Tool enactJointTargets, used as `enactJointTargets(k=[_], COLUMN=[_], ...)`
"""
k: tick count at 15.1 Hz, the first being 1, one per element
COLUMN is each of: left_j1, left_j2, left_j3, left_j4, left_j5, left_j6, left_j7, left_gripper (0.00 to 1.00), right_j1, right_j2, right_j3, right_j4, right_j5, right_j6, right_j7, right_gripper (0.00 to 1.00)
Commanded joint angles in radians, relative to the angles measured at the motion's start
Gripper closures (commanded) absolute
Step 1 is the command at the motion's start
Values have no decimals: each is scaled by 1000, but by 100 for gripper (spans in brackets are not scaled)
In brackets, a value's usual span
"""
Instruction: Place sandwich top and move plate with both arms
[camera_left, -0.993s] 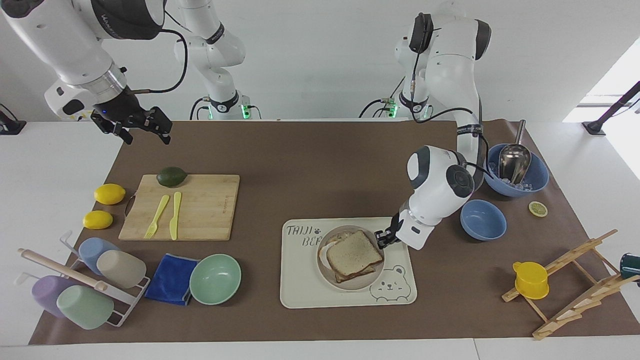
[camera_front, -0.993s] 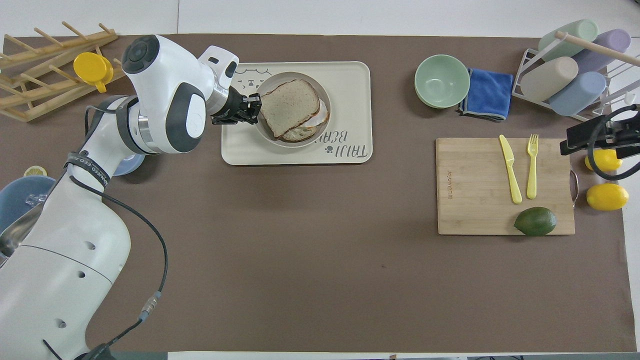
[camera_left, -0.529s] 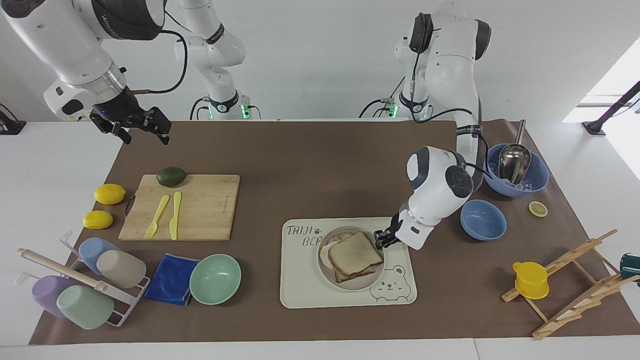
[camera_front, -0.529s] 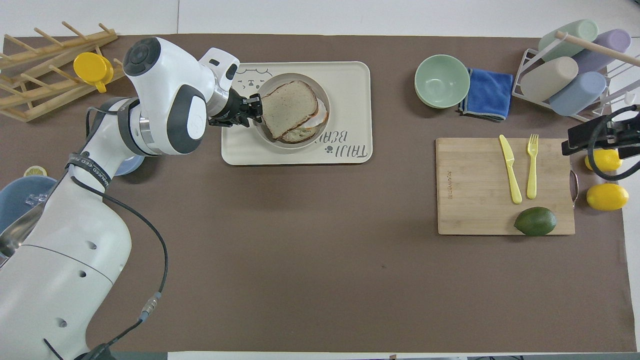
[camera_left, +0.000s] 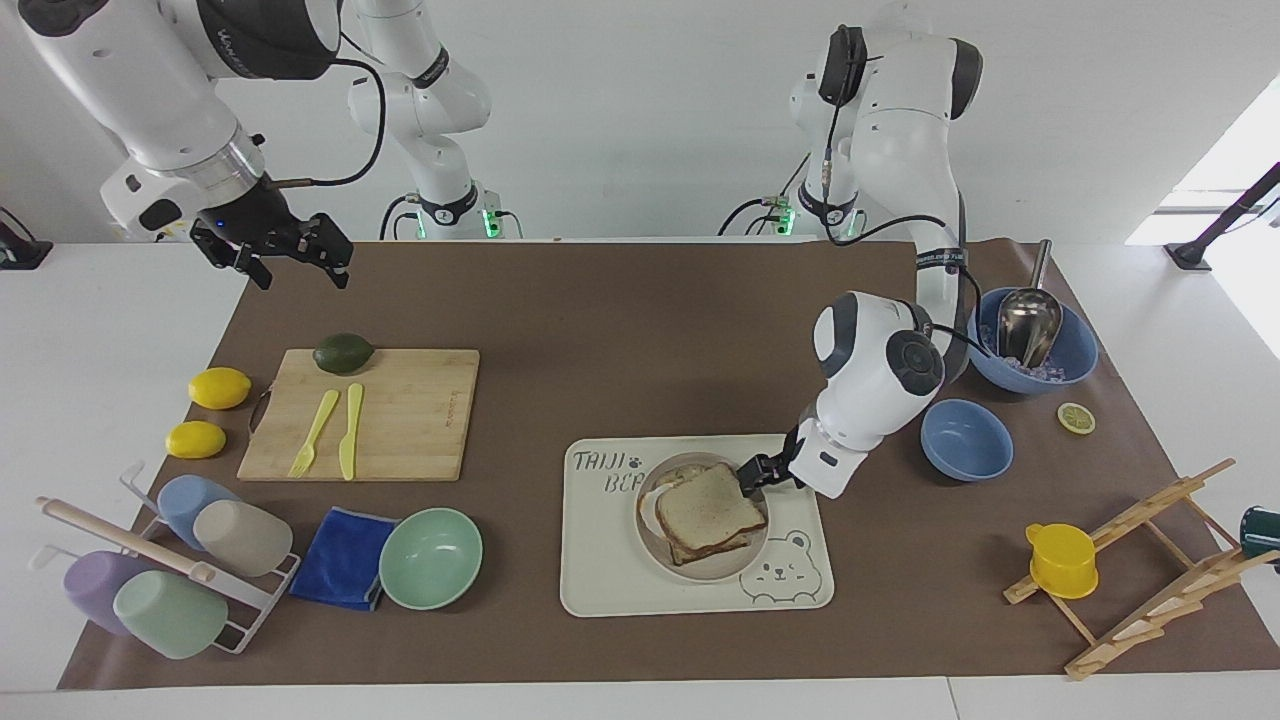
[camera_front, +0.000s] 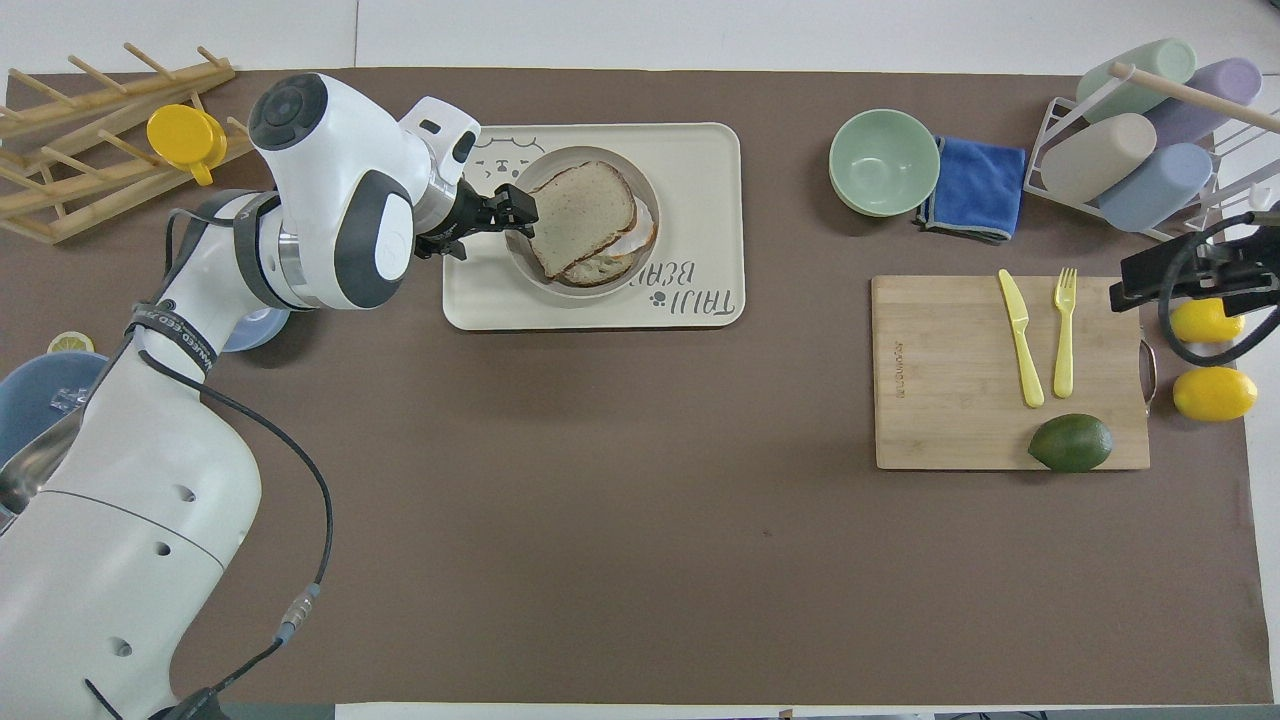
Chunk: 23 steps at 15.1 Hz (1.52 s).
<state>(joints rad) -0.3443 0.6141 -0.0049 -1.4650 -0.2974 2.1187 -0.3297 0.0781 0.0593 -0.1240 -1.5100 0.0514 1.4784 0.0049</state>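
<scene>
Mostly sandwich top (camera_left: 708, 510) hiding egg slice (camera_front: 610, 262), plate (camera_left: 655, 545)

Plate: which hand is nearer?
Left. The left hand is at the plate's rim beside the sandwich top; the right hand hangs over the table's right-arm end.

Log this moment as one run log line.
left gripper: open at top slice | slice: on sandwich, on plate | right gripper: open, waits | plate: unmoved
</scene>
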Motion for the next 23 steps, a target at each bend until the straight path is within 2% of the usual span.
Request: enactJointTargets(k=[1, 4, 8, 13, 20, 23], left_j1=[8, 16, 71, 83, 119, 154], left_j2=[-26, -69, -184, -313, -509, -592], left_j3=[2, 25, 31, 29, 63, 60], left_j4=[5, 2, 2, 3, -26, -93], left_j5=[18, 32, 52, 243, 261, 264], left_j6=[-40, -54, -152, -301, -526, -560], left_j7=[12, 12, 12, 27, 196, 257], left_gripper=[0, 0, 0, 0, 0, 0], right_j1=[2, 3, 3, 3, 3, 3], right_j2=[1, 1, 1, 1, -2, -2], right_j3=[-5, -2, 1, 4, 4, 4], right_j4=[5, 7, 7, 7, 5, 5], right_j5=[-15, -16, -21, -28, -28, -28], right_j6=[-26, -26, -38, -41, -52, -53], right_j7=[-23, -22, -20, -20, -20, -19], right_gripper=[0, 0, 0, 0, 0, 0])
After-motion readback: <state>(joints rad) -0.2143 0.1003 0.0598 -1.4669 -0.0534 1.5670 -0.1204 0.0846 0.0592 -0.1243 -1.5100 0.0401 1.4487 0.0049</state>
